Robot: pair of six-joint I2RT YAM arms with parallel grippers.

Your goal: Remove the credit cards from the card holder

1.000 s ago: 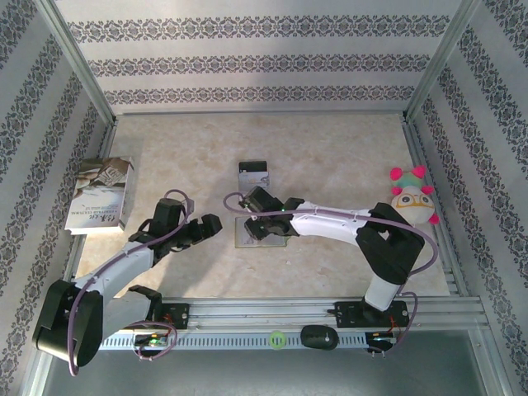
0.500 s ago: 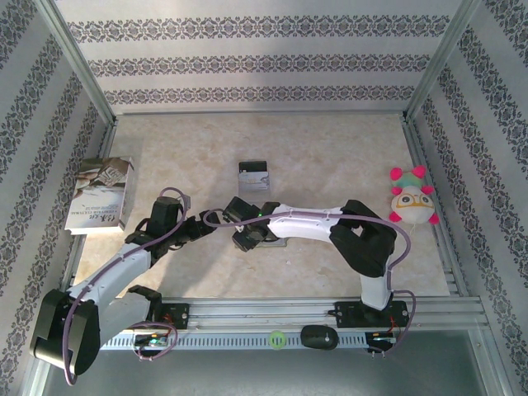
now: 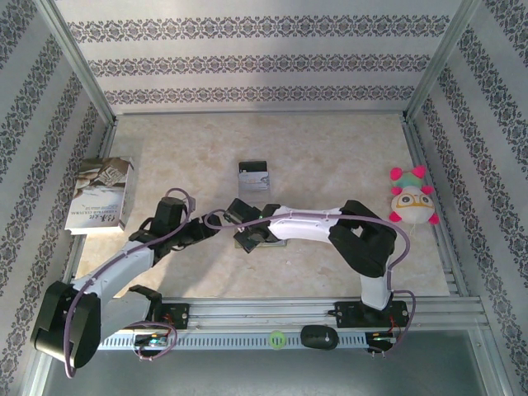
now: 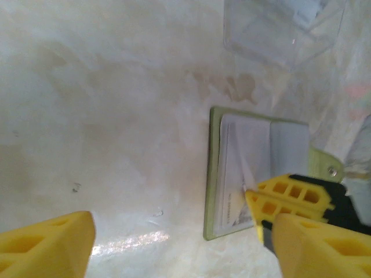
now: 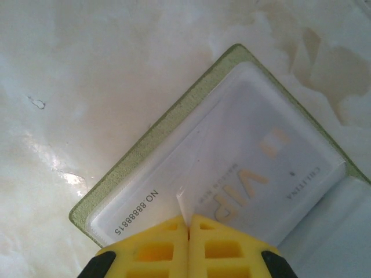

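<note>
Top external: found one credit card (image 3: pixel 253 175) out on table (image 3: pixel 346 148) beyond open card holder (image 5: pixel 165 128), noted second card (image 5: pixel 249 174) pocketed inside, right gripper (image 5: pixel 188 223) pinched shut on its pocket corner, left gripper (image 4: pixel 179 246) spread; judged partly done.

White-black arms (image 3: pixel 309 221) (purple cables (image 3: pixel 176 193)), yellow jaws

The bench (image 3: pixel 330 157) is cream with a marbled pattern and tan blotches. The thin bifold card holder (image 5: pixel 156 130) has an olive-green rim and pale, glossy clear faces. The flat credit card (image 5: pixel 255 174) under the film is whitish with gold lettering and black digits. A second credit card (image 3: pixel 253 174), mid-bench, is black-banded over grey-white. The right pincer (image 5: pixel 189 223) and left pincer (image 4: pixel 179 246) are yellow with grid-like holes. The walls (image 3: pixel 247 62) have dark floral bands on white.
</note>
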